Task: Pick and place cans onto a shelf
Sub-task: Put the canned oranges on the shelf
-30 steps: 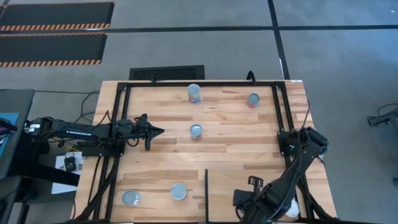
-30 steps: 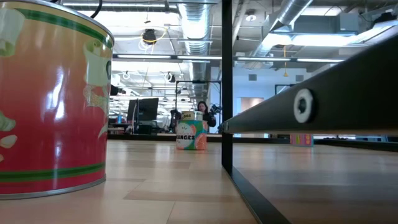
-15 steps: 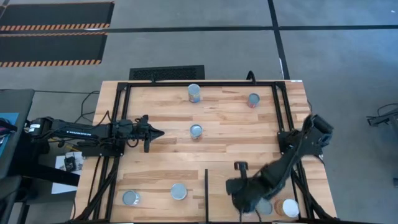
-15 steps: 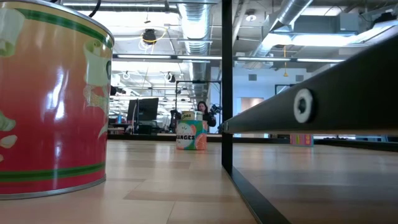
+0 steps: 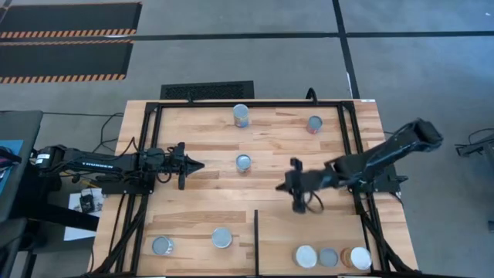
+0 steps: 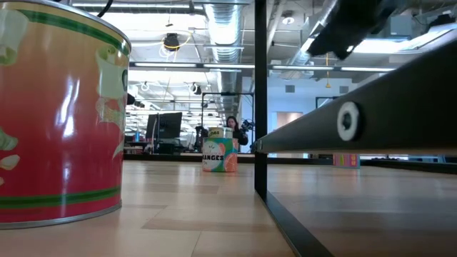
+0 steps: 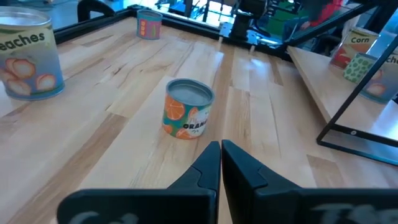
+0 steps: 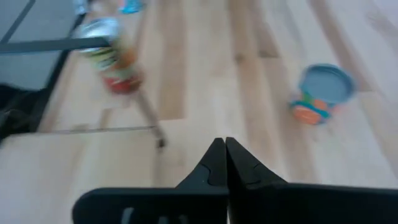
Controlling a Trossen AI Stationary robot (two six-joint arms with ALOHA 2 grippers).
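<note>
Three cans (image 5: 329, 257) stand in a row on the shelf section (image 5: 278, 239) at the near right, right of the black divider bar (image 5: 255, 228). An orange-labelled can (image 5: 243, 162) stands mid-table; it also shows in the left wrist view (image 7: 188, 109) and the right wrist view (image 8: 320, 93). Two cans (image 5: 241, 115) (image 5: 314, 123) stand at the far edge, and two (image 5: 162, 245) (image 5: 221, 237) at the near left. My left gripper (image 5: 197, 164) is shut and empty, left of the orange can. My right gripper (image 5: 287, 185) is shut and empty, right of that can, pointing toward the table's left.
A black metal frame (image 5: 154, 108) runs around the wooden top. In the low view a red can (image 6: 57, 114) stands close at the left, beside a black post (image 6: 260, 100). Bare wood lies between the orange can and the divider bar.
My right gripper has swung away from the near-right shelf section, toward the table's far edge and middle, and now points left. The move uncovers three cans standing in a row on the shelf section. My left arm has kept still.
</note>
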